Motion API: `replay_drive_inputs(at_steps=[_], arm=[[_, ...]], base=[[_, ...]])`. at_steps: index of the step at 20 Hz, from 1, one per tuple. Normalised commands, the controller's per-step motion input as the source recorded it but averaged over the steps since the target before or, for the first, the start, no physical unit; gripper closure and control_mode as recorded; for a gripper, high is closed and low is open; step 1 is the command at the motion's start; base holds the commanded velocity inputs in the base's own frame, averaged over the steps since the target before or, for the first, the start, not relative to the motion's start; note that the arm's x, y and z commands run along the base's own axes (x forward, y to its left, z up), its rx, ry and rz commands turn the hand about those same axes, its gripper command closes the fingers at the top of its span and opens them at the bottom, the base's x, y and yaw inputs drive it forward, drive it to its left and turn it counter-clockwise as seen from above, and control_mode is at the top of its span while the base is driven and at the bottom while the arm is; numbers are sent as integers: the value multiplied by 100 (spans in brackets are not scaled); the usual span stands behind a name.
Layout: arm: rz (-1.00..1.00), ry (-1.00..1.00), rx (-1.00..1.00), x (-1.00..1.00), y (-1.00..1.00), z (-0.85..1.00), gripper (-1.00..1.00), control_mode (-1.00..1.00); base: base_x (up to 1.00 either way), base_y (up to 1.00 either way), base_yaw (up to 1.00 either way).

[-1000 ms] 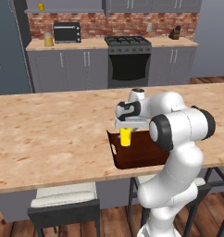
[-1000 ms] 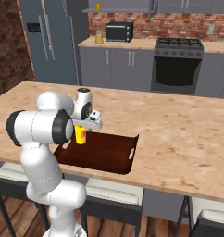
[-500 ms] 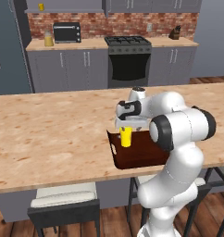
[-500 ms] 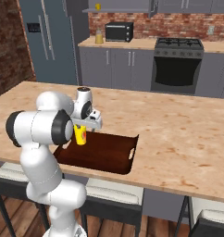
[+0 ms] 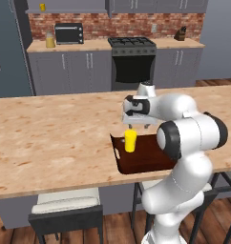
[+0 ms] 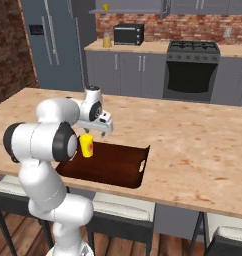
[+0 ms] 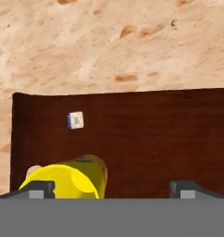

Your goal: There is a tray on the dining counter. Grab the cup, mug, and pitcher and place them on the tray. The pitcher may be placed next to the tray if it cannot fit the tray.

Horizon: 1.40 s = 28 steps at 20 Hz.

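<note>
A simulated kitchen of grey cabinets, red brick and a black oven backs the long, light tan wood-grain worktop (image 5: 55, 138) where a white robot arm is at work. On the far grey counter at left, beside a black microwave (image 5: 69, 33), stands what may be the pitcher of juice (image 5: 50, 41), too small to make out with certainty. On the near worktop, the flat dark brown rectangular tray (image 5: 146, 159) with raised rim and cut-out handles lies close to the front edge, and the tall bright yellow handleless cup (image 5: 131, 141) stands upright inside it, near its left end. Directly above the cup hangs the claw (image 5: 136, 125), its fingers spread wide apart and gripping nothing; the hand view shows the two finger tips (image 7: 40, 189) well apart, the cup's rim beside the left one. The cup appears delivered, so the step in hand is the release and retreat. Done well, the arm would lift straight up until the fingers clear the rim, avoiding any sideways sweep that could topple the tall cup.
</note>
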Motion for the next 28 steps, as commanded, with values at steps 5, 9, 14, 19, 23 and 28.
replay_drive_inputs(at_steps=[5, 9, 14, 19, 23, 28], arm=[[0, 0, 0, 0, -22, 51, -100, -100], [1, 0, 0, -7, -21, 52, -100, -100], [1, 0, 0, -20, -12, 48, -100, -100], [0, 0, 0, -39, -3, 40, -100, -100], [0, 0, 0, -62, 0, 37, -100, -100], [0, 0, 0, -79, -2, 37, -100, -100]], base=[[0, 0, 0], [0, 0, 0], [0, 0, 0], [0, 0, 0], [0, 0, 0], [0, 0, 0]])
